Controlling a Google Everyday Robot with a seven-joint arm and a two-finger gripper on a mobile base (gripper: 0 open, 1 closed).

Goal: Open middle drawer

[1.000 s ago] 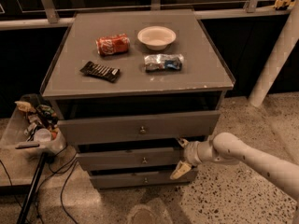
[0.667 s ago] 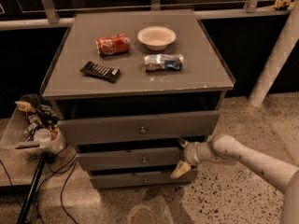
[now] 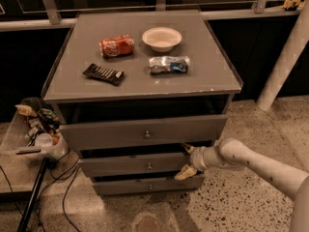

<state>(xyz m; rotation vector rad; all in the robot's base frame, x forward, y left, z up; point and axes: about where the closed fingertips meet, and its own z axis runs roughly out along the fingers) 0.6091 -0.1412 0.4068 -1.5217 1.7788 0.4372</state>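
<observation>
The grey cabinet (image 3: 145, 88) has three drawers. The middle drawer (image 3: 125, 164) has a medium-height flat front and a small round knob (image 3: 149, 166) at its centre; it sits slightly out from the cabinet. My gripper (image 3: 187, 161) is at the right end of this front. One pale fingertip (image 3: 188, 149) is at the front's top edge and the other is at its bottom edge, so the fingers are spread. The white arm (image 3: 251, 163) comes in from the lower right.
The taller top drawer (image 3: 145, 132) is pulled out a little above the gripper. The slim bottom drawer (image 3: 145, 185) is below. On top lie a red can (image 3: 116, 46), a white bowl (image 3: 161, 37), a dark bar (image 3: 103, 73) and a silver-blue packet (image 3: 169, 64). A clutter bin (image 3: 36, 129) and cables are at left, a white post (image 3: 285, 62) at right.
The gripper's fingers have drawn slightly together; none at the drawers; the forearm has shifted very slightly.
</observation>
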